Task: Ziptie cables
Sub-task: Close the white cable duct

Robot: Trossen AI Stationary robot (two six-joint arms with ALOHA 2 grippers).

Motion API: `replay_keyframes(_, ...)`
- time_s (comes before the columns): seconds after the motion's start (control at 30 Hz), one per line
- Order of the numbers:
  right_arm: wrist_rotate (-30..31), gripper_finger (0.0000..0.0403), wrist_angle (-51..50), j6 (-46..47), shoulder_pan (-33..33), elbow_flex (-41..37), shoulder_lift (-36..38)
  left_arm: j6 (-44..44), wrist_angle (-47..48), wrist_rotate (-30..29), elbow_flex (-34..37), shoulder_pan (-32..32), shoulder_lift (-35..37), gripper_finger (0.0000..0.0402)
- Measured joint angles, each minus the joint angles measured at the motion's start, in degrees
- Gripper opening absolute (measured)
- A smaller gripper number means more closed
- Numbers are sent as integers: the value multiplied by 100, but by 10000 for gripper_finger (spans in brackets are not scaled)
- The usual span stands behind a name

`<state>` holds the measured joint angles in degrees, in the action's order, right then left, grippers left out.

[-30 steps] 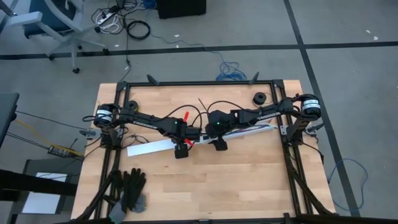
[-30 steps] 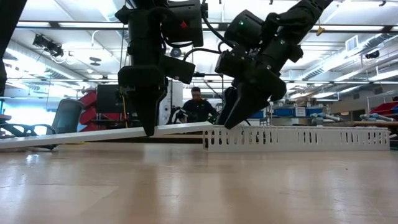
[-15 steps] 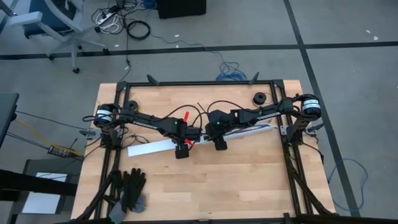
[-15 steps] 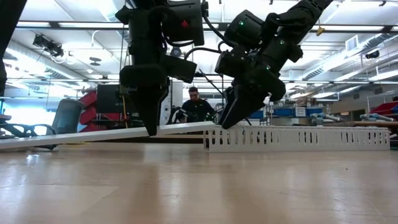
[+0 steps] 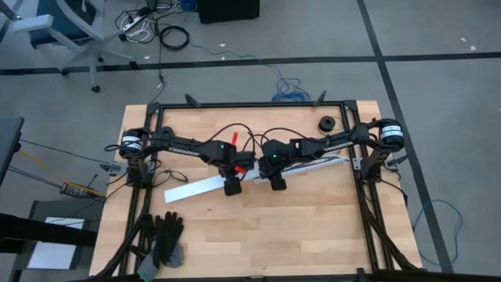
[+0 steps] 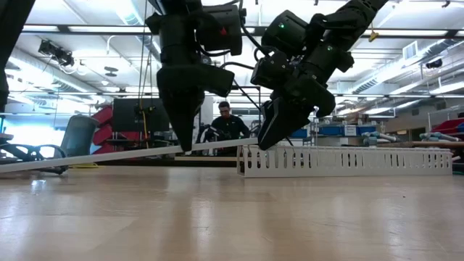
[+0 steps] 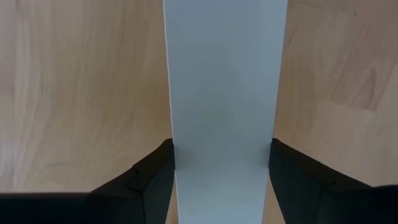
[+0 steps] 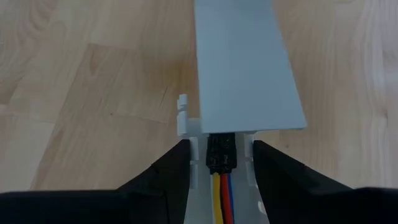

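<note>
A long white slotted channel (image 5: 313,164) lies on the wooden table. In it run the cables (image 8: 222,190), yellow, red and blue, ending in a dark plug (image 8: 221,152). My right gripper (image 8: 221,163) is shut on the channel's left end (image 6: 250,161). A flat white cover strip (image 5: 200,186) slants up from the table at its left end to the channel's end, where its right end (image 8: 245,68) lies over the plug. My left gripper (image 5: 232,186) is shut on this strip and points straight down. My left gripper pinches the cover strip's two long edges (image 7: 175,163) between its two fingers, which come from above and lie across the strip. The held part is raised and the strip's far left end (image 6: 14,165) rests on the table. My right gripper has one finger (image 8: 177,171) on each outer side wall of the channel at its left end (image 8: 196,146). It comes slanting down from the right. The channel stays flat on the table.
Black gloves (image 5: 164,239) lie at the near left corner. A small black roll (image 5: 326,124) sits at the far right. A black frame (image 5: 250,104) borders the table. A person (image 6: 228,123) sits in the room beyond.
My right gripper has shut on the channel's end without moving away. My left gripper has shifted a little toward the table's right with the cover strip, which has turned slightly, its free left end swinging toward the near edge.
</note>
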<state>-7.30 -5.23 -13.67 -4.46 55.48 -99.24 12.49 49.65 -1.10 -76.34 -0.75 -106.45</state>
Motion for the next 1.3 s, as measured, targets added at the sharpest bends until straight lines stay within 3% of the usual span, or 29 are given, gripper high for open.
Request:
replay_keyframes(0.63, 14, 152, 72, 0, -60, -4, -9, 15, -66, 247, -11, 41, -190, 209)
replay_keyframes(1.3, 16, 152, 81, 0, -64, -4, -9, -13, -74, 91, -15, 43, -240, 210)
